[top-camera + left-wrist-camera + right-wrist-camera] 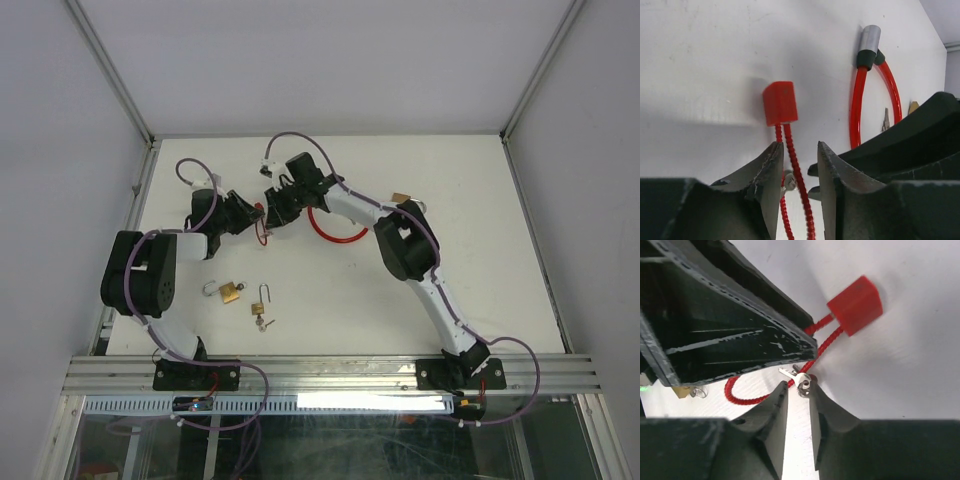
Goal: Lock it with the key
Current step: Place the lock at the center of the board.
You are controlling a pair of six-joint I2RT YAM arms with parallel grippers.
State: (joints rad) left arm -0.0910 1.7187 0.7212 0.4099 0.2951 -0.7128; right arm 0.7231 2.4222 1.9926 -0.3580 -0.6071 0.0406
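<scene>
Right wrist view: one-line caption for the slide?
Right gripper, jaws slightly parted, poised at a small silver key beside the red cable lock on the white table.

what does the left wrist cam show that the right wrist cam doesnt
Only the left wrist view: a second cable loop, red with a silver cap, plus a loose key and a brass corner beside it.
Only the right wrist view: a brass padlock with its shackle, at the left edge.
Both: the red lock with its ribbed cable on the white table, and a small key at that cable.
</scene>
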